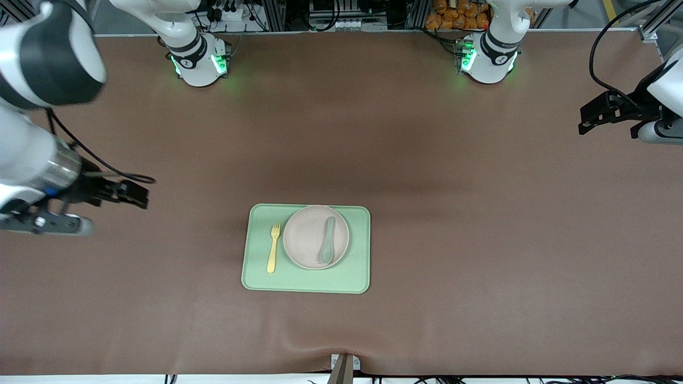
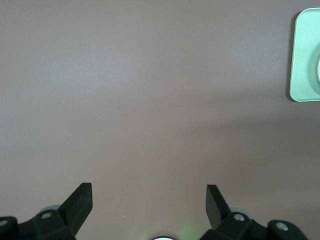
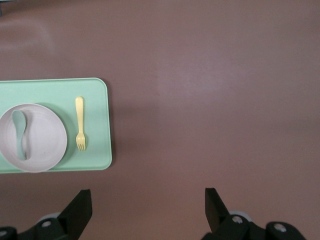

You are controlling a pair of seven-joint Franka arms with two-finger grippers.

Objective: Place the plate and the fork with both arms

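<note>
The pale beige plate (image 1: pixel 304 237) lies on a light-green tray (image 1: pixel 307 280) in the middle of the table, with a teal spoon (image 1: pixel 327 240) resting in it. The yellow fork (image 1: pixel 274 247) lies on the tray beside the plate, toward the right arm's end. My right gripper (image 1: pixel 136 193) hangs open and empty over bare table at the right arm's end; its wrist view shows the tray (image 3: pixel 97 95), plate (image 3: pixel 45 140), fork (image 3: pixel 80 123) and the open gripper (image 3: pixel 148 196). My left gripper (image 1: pixel 592 118) hangs open and empty over bare table at the left arm's end, also seen from its wrist (image 2: pixel 149 192) with one tray corner (image 2: pixel 304 60).
The brown mat covers the whole table. The two arm bases (image 1: pixel 200 61) (image 1: pixel 488 56) stand along the table's edge farthest from the front camera. A small metal bracket (image 1: pixel 344 365) sits at the table's edge nearest the camera. A black cable (image 1: pixel 106 170) trails from the right wrist.
</note>
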